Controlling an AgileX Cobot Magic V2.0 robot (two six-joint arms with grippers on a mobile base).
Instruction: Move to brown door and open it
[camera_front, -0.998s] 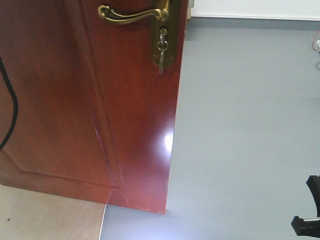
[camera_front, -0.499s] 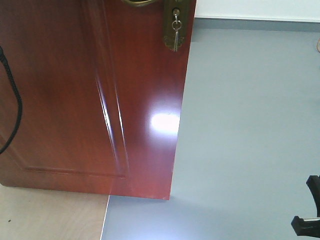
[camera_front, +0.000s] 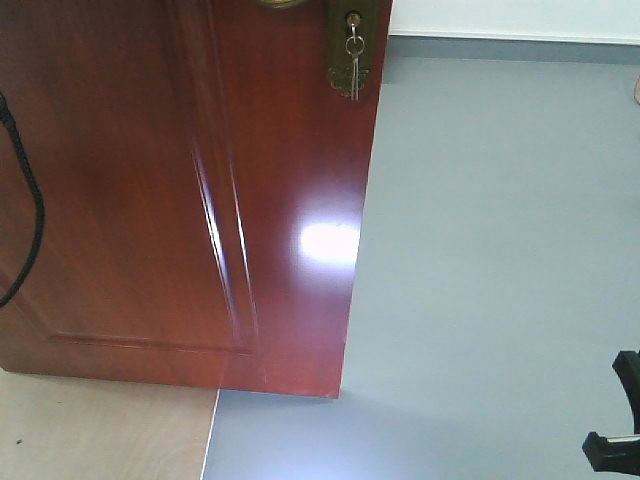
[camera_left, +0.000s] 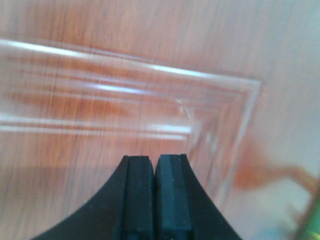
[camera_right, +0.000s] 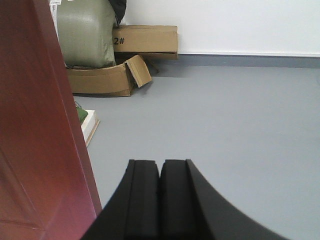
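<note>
1. One brown door (camera_front: 150, 190) fills the left half of the front view. On it sit one brass keyhole plate (camera_front: 348, 45) and a small bunch of keys (camera_front: 353, 62) hanging from the lock. Only a sliver of the brass handle (camera_front: 278, 4) shows at the top edge.
2. Two grippers appear, one in each wrist view. Near the far wall lie two cardboard boxes, an upper one (camera_right: 145, 40) marked "2#" and a lower, torn one (camera_right: 107, 77), with one green sack (camera_right: 85, 32) beside them.
3. The door is glossy reddish-brown wood with raised panel moulding (camera_front: 225, 230) running down its face. A bright glare spot (camera_front: 328, 242) lies near its free edge. Its bottom edge (camera_front: 335, 390) stands over the seam between pale wood flooring (camera_front: 100, 430) and grey floor (camera_front: 500, 250).
4. The left gripper (camera_left: 154, 197) has its fingers (camera_left: 137, 195) clenched together with nothing between them. It points straight at the door's panel, which fills its view and is blurred and washed out; contact cannot be told.
5. The right gripper (camera_right: 160, 200) likewise has its fingers (camera_right: 175, 200) pressed together and empty. The door's edge stands just to its left, apart from it, with open grey floor ahead.
6. A black cable (camera_front: 30, 210) hangs in front of the door at the left of the front view.
</note>
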